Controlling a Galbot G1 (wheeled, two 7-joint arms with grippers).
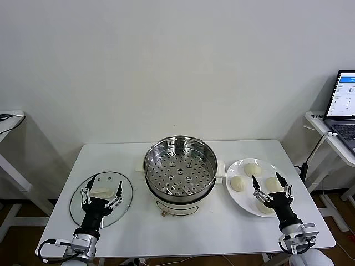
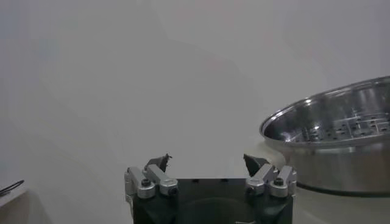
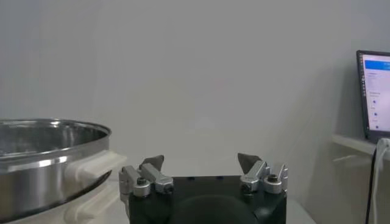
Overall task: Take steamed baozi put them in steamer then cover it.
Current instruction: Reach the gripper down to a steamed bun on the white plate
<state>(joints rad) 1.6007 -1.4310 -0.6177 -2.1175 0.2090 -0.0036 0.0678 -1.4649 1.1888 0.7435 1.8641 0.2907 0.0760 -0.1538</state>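
A: Baozi?
B: Steamed baozi (image 1: 253,169), cream-white, round, on white plate (image 1: 235,194), right of steamer (image 1: 180,166) on bench (image 1: 138,221). One partly hidden by right tool (image 1: 270,185)

A: Steamer?
B: Shiny steel, perforated tray bare, cream base, bench centre

A: Cover?
B: Clear glass cover (image 1: 101,198), white handle, flat at left

A: Tools?
B: Right tool spread above plate's near side. Left tool (image 1: 102,187) spread over the cover
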